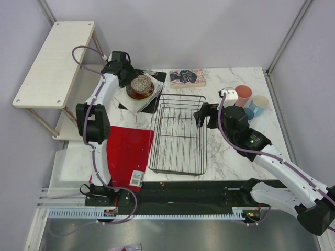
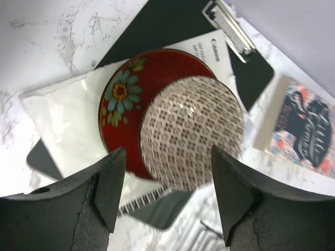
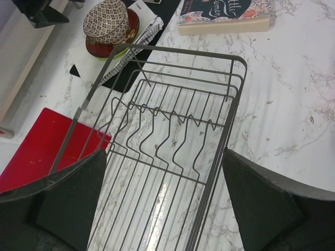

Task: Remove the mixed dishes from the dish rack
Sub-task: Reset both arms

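The black wire dish rack point(image 1: 178, 141) stands empty in the middle of the table; it also fills the right wrist view point(image 3: 183, 50). The speckled bowl point(image 1: 141, 83) sits upright on the red floral plate point(image 1: 135, 94) at the back left, with a lime green edge point(image 3: 124, 48) under it. My left gripper point(image 1: 130, 77) is open and empty just above them: bowl point(image 2: 193, 130), plate point(image 2: 131, 89), gripper point(image 2: 167, 193). My right gripper point(image 1: 200, 116) is open and empty over the rack's right side point(image 3: 165, 198). The pink cup point(image 1: 243, 94), light blue mug point(image 1: 260, 103) and darker blue cup point(image 1: 248, 112) stand at the right.
The plates rest on white paper over a black clipboard point(image 1: 152, 104). A book point(image 1: 187, 77) lies behind the rack. A flat red board point(image 1: 128, 151) lies left of the rack. A white wooden shelf point(image 1: 55, 63) stands at the far left.
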Motion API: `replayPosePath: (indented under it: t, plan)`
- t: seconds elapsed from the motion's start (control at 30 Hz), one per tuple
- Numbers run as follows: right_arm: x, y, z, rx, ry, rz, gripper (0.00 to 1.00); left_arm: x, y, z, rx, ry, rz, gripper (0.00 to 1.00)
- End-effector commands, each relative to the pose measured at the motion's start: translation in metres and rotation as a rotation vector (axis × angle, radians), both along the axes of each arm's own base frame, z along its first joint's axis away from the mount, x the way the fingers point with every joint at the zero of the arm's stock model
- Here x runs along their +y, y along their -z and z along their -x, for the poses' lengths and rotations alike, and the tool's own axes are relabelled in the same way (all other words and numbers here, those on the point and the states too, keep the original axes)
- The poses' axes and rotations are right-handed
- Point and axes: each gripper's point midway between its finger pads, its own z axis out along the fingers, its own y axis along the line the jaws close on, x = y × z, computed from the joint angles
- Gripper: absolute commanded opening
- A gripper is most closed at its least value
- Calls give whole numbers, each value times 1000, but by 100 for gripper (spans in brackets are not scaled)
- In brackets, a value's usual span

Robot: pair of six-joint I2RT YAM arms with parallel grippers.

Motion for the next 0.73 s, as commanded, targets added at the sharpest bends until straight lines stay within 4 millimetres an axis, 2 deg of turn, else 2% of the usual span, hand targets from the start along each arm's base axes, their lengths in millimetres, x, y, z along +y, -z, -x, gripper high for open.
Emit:
replayPosePath:
  t: [0.0, 0.03, 0.07, 0.1, 0.13, 0.17, 0.2, 0.23, 0.27, 0.3, 0.33, 0.37, 0.4, 0.43, 0.47, 0.57, 0.7]
  plan:
    - [-6, -12, 2, -61, 25, -50, 98, -29, -137, 32, -258, 39, 64, 73]
    - [-6, -13, 1, -71, 28, -53, 98, -33, -137, 45, -254, 47, 37, 73]
    - [-7, -13, 1, -74, 32, -52, 98, -53, -161, 67, -298, 82, 32, 73]
    - [-9, -11, 1, -75, 40, -46, 98, -58, -148, 83, -279, 101, -30, 73]
    - [-10, -10, 1, -75, 41, -44, 98, -70, -149, 95, -286, 135, -55, 73]
    - [-11, -10, 1, -75, 45, -44, 98, -97, -146, 113, -281, 205, -76, 73]
    - [-10, -9, 2, -70, 41, -52, 98, -106, -155, 132, -297, 243, -88, 73]
    - [-9, -11, 3, -73, 33, -61, 98, -110, -131, 149, -249, 276, -142, 73]
    - [-9, -12, 5, -77, 28, -66, 98, -134, -126, 172, -247, 347, -163, 73]
    - [-9, -11, 5, -75, 28, -72, 98, -139, -136, 192, -275, 371, -169, 73]
    - [-10, -11, 6, -79, 31, -74, 98, -139, -115, 212, -245, 395, -217, 73]
    - [-11, -12, 7, -84, 32, -80, 98, -159, -113, 236, -260, 459, -227, 73]
    - [-12, -8, 9, -81, 30, -78, 98, -164, -112, 249, -276, 478, -238, 73]
    - [-13, -11, 10, -92, 33, -84, 98, -153, -111, 265, -299, 458, -282, 78]
    - [-14, -11, 11, -95, 33, -86, 98, -166, -111, 285, -319, 503, -296, 97]
    - [-20, -14, 14, -121, 47, -99, 98, -169, -111, 315, -341, 547, -284, 99]
    - [-22, -15, 15, -133, 52, -101, 98, -166, -103, 326, -316, 547, -246, 99]
